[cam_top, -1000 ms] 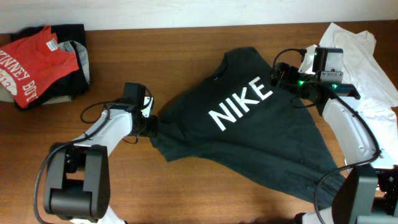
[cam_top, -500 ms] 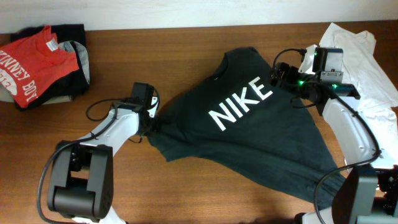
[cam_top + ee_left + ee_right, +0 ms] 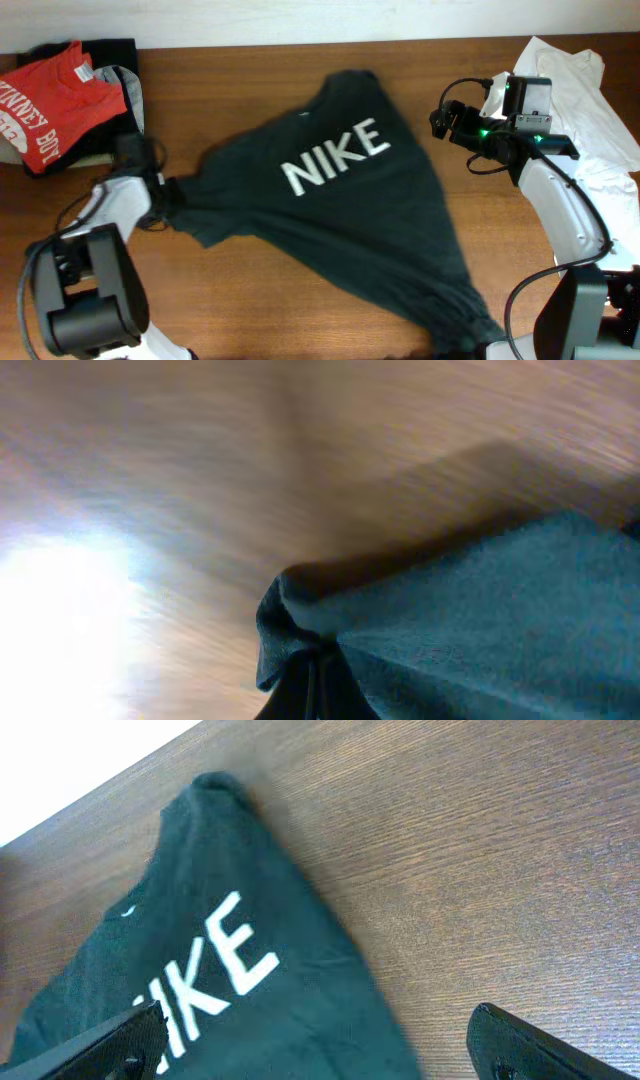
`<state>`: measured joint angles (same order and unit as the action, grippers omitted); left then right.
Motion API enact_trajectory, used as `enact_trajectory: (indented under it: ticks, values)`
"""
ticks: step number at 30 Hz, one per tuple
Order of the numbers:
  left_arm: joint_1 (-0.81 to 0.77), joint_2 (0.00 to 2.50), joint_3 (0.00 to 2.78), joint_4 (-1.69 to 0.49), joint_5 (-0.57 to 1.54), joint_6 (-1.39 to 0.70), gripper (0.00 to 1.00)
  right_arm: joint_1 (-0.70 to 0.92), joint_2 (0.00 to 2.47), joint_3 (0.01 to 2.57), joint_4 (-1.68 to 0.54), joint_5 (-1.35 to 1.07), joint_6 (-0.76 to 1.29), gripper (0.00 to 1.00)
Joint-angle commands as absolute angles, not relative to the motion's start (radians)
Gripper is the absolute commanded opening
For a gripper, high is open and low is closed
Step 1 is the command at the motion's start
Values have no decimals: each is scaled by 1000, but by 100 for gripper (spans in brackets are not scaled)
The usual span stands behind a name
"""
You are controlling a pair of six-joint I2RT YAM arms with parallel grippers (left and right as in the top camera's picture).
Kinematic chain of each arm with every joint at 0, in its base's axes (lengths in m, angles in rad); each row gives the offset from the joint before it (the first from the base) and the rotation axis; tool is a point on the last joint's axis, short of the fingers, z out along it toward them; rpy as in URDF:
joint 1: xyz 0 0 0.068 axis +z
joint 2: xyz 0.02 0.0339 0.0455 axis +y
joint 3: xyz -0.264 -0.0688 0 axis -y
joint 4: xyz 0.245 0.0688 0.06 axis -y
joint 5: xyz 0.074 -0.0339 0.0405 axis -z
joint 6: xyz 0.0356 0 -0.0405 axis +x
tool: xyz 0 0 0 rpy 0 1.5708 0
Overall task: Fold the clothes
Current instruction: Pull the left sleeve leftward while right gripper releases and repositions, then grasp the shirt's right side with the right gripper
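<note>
Charcoal-black soft T-shirt with white NIKE lettering [image 3: 340,205], spread askew on brown wooden desk [image 3: 250,315], corner pinched in closed left hand [image 3: 166,196], wide-open empty right hand [image 3: 440,120] just beside; likely flattening step, next needing right-hand grip opposite.

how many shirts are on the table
3: the black NIKE T-shirt spread mid-table, a red T-shirt far left, a white shirt far right. Dark and grey fabric under the red one may be more.
</note>
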<state>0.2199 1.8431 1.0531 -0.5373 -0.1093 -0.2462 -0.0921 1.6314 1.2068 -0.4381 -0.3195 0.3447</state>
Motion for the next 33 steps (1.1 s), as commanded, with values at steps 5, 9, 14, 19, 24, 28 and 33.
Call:
enact_trajectory:
  ticks: [5, 9, 14, 19, 24, 28, 33]
  values:
    - [368, 1903, 1024, -558, -58, -303, 1, -98, 1623, 1208, -435, -317, 349, 99]
    - [368, 1903, 1024, -558, -40, -303, 1, -98, 1623, 1208, -426, -317, 350, 99]
    - [368, 1903, 1024, -559, -40, -303, 1, -95, 1623, 1208, -530, -490, 350, 99]
    - [368, 1903, 1024, -561, -40, -303, 1, -26, 1634, 1137, -806, -372, 233, 99]
    - [368, 1903, 1024, -561, -39, -303, 1, 42, 1777, 1097, -815, -332, 233, 99]
    - [368, 1903, 1024, -561, -39, -303, 1, 59, 1916, 1097, -780, -327, 233, 88]
    - [368, 1903, 1024, -552, -39, -303, 1, 59, 1925, 1163, -672, -310, 214, 4]
